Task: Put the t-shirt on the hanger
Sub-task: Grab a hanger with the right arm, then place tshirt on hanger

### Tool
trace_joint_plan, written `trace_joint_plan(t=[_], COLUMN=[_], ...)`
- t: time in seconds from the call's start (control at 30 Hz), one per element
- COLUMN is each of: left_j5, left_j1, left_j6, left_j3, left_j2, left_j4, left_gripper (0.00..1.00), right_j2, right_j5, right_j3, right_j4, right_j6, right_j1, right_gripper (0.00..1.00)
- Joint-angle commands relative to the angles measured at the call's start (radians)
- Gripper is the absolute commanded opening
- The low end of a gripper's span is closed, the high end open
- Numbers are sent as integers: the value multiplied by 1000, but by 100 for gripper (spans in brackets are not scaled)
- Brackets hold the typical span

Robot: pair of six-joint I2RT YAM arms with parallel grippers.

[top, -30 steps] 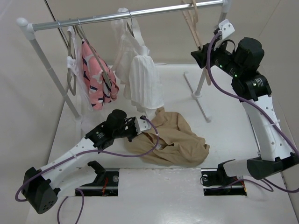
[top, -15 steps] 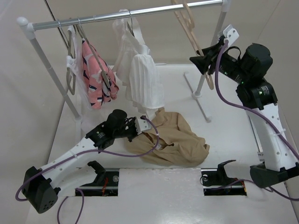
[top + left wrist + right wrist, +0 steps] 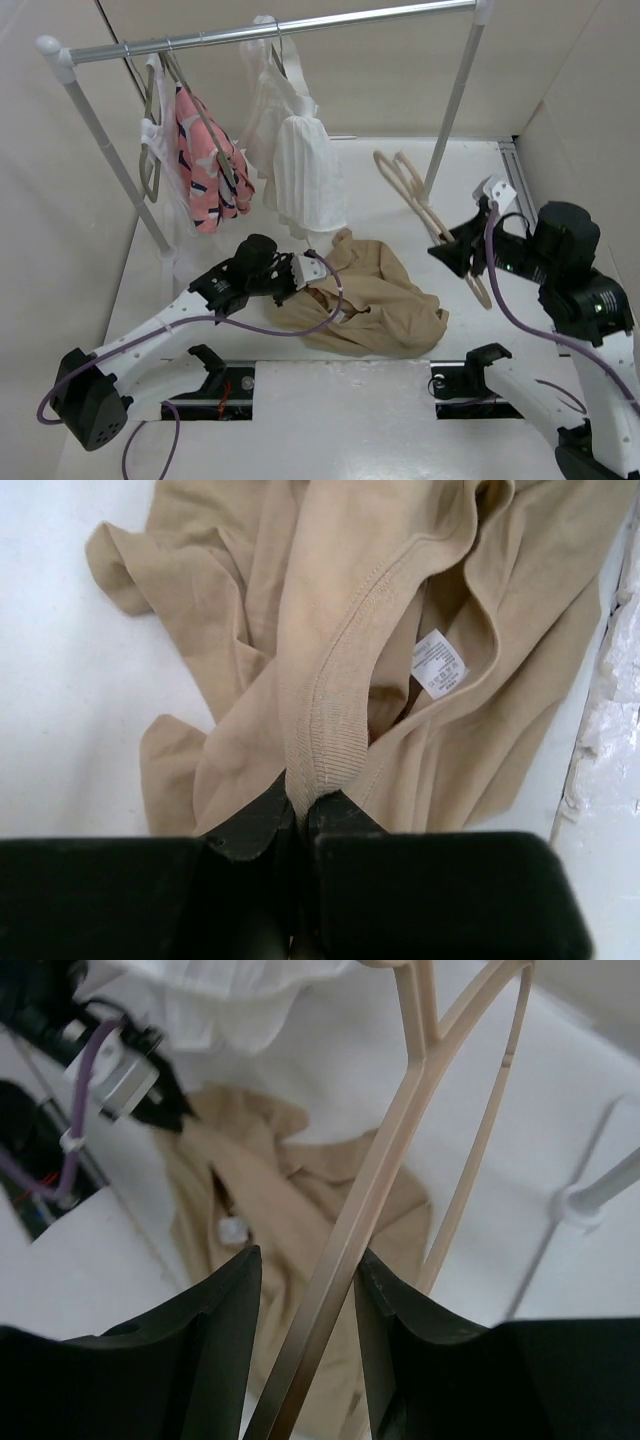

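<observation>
Right fingers brought the hanger off the rail.

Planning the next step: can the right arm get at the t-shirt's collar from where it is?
Probably yes. Bare table lies between the right gripper, shut on the hanger, and the t-shirt; the left gripper pinches the collar on its left side.

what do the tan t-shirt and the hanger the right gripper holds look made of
The t-shirt looks like soft matte knit, probably cotton jersey: it crumples in loose folds and its collar is ribbed. The hanger looks rigid and smooth, faintly glossy: moulded plastic or painted wood, I cannot tell which.
</observation>
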Motion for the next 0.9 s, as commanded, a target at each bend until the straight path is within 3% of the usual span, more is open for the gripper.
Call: trace_joint_plan(t=[0.0, 0.13, 0.37, 0.57, 0.87], left_j5=[-7, -63, -129, -129, -107], left_j1=[3, 3, 3, 3, 3], left_j6=[14, 3, -67, -89, -89], left_j3=[53, 90, 135, 155, 198], left_j2=[34, 70, 117, 128, 159], left_j4=[-22, -42, -42, -32, -51], left_gripper=[0, 0, 0, 0, 0], right_j2=[-87, -170, -236, -256, -214], right_j5=[-122, -266, -452, -512, -539], right_j3=[-66, -102, -146, -218, -176], right_j4=[-187, -343, -428, -438, -413], right_j6=[25, 25, 25, -10, -64], right_j1=[2, 2, 2, 2, 2], right_gripper=[0, 0, 0, 0, 0])
